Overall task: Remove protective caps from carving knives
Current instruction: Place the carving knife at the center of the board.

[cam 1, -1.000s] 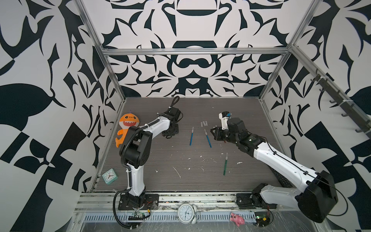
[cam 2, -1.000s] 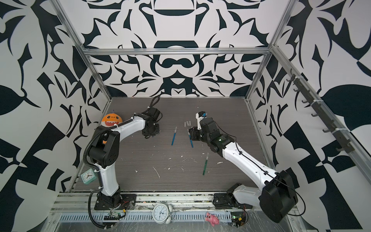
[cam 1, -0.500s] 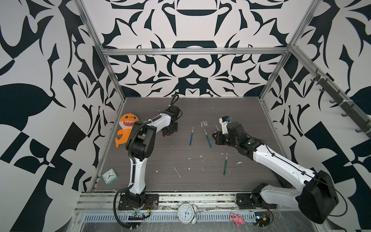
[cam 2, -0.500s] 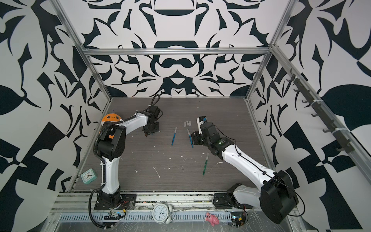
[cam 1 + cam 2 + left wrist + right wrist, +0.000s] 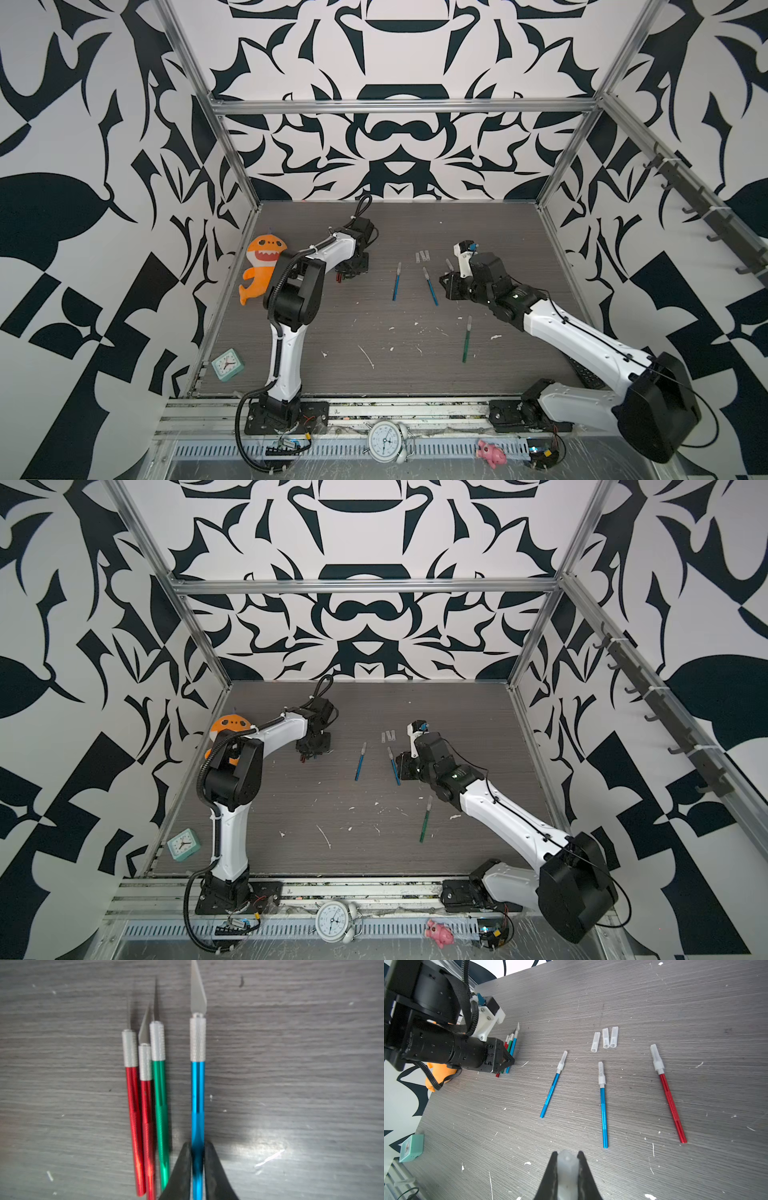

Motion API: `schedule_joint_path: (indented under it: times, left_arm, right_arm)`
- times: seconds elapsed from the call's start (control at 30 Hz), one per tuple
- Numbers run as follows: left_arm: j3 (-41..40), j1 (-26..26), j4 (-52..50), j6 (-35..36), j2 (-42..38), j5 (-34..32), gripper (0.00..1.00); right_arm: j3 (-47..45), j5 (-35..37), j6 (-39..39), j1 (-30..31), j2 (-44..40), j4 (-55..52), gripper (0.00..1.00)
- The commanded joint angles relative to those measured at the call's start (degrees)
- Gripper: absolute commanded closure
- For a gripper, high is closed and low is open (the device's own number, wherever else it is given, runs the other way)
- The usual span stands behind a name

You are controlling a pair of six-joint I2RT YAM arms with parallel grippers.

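Observation:
My left gripper sits low at the back left of the table, its jaws pressed to both sides of a blue carving knife with a bare blade. Beside it lie two red knives and a green knife, all uncapped. My right gripper is shut on a whitish protective cap, held above the table. Three loose caps lie together. Two blue knives, a red one and a green one wear caps.
An orange shark plush lies by the left wall and a teal clock at the front left corner. A black remote lies under my right arm. White flecks dot the table. An alarm clock and a pink toy sit on the front rail.
My left arm has shifted its elbow and holds the blue knife beside the bare knives. My right gripper has drifted slightly toward the front with the cap.

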Motion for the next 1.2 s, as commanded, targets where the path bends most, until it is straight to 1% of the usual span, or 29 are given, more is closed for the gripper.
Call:
schedule_joint_path:
  times: [0.0, 0.23, 0.37, 0.5, 0.7, 0.87, 1.03, 1.17]
  left_arm:
    - [0.15, 0.50, -3.79, -0.40, 1.93, -0.55, 0.77]
    - [1.31, 0.59, -4.81, -0.59, 1.52, -0.47, 0.74]
    - [1.90, 0.57, -4.79, -0.72, -0.47, 0.31, 0.73]
    - [3.21, 0.59, -5.61, -1.04, -4.02, 0.62, 0.71]
    - [5.38, 1.37, -6.67, -0.48, -11.05, 0.69, 0.62]
    - [5.62, 1.91, -6.73, 0.17, -18.18, 1.17, 0.51]
    - [-0.98, 1.91, -2.73, -0.20, -27.50, 3.70, 0.30]
    - [-5.43, 1.89, -1.34, -1.13, -33.64, 5.15, 0.17]
  right_arm:
    - [-0.16, 0.68, -0.51, 0.28, -0.42, 1.91, 1.00]
    - [-0.03, 0.75, -0.68, 0.23, -0.52, 1.54, 1.00]
    - [0.10, 0.88, -0.69, 0.29, -0.28, 1.36, 1.00]
    - [0.45, 0.83, -0.77, 0.28, 0.15, 1.15, 1.00]
    - [1.65, 0.95, -1.26, 0.20, 1.05, 0.02, 1.00]
    - [4.80, 1.55, -1.91, 0.15, 3.86, -3.04, 1.00]
    - [9.57, 2.96, -2.84, 0.22, 9.06, -7.07, 1.00]
    - [14.28, 3.32, -3.46, -0.05, 14.20, -10.02, 1.00]
